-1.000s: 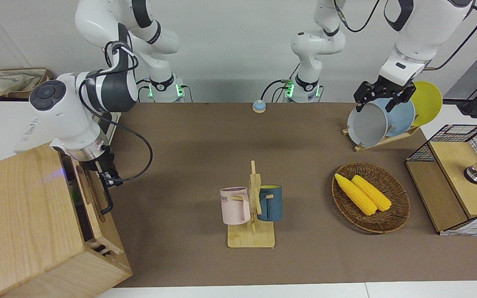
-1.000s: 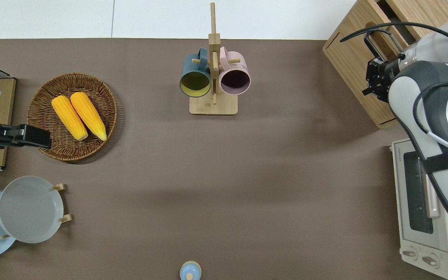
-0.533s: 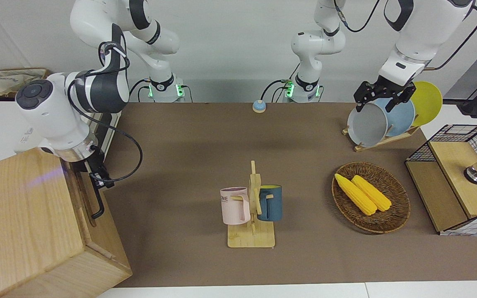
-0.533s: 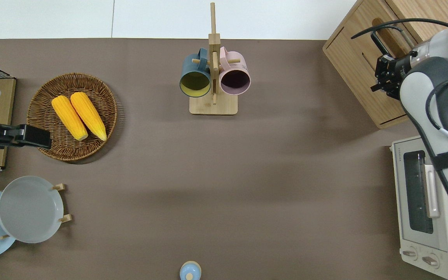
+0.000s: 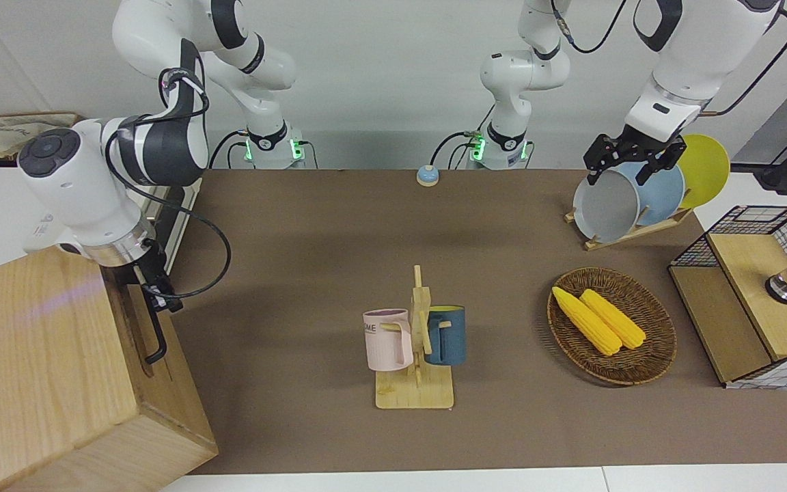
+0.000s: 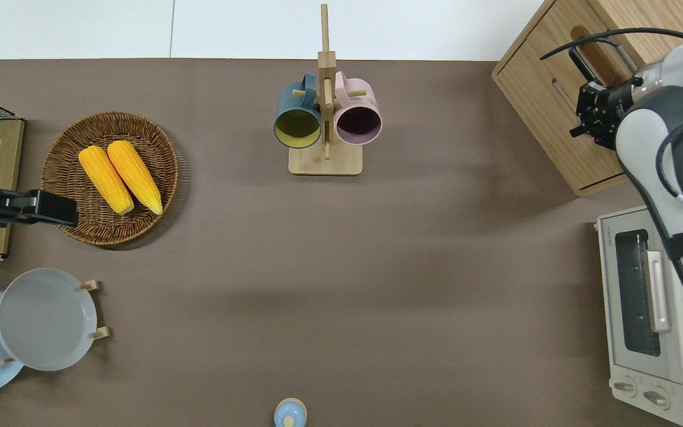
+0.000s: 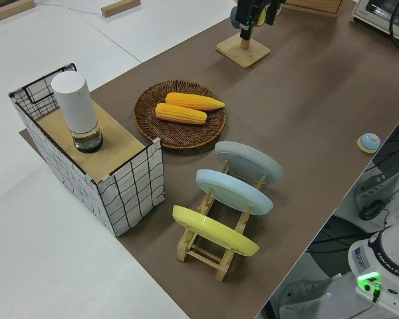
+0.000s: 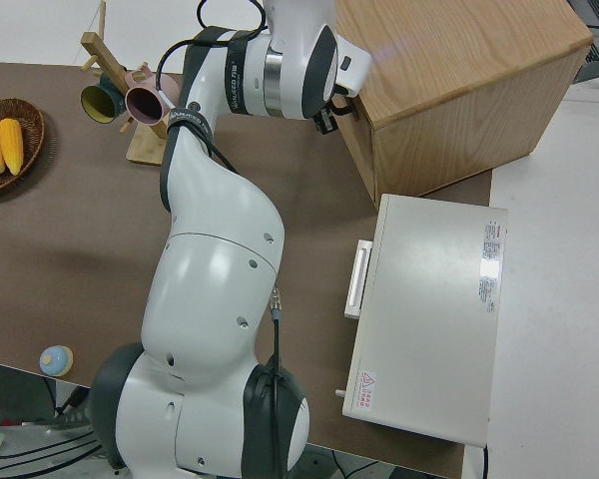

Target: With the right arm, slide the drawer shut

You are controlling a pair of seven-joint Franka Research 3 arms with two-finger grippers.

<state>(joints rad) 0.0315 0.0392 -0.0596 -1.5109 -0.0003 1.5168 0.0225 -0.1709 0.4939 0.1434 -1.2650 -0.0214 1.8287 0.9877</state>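
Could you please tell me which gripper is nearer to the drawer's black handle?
Right. The right gripper is right at the drawer front by its handle; the left arm is parked at the table's opposite end.

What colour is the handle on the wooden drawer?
Black; the drawer handle shows best in the front view.

a robot lab staged as a kitchen: two white arms bolted at the 12 o'clock edge of a brown-matted surface (image 5: 311, 225), plain white walls, kitchen props like a toaster oven (image 6: 653, 308) and plate rack (image 7: 216, 229).
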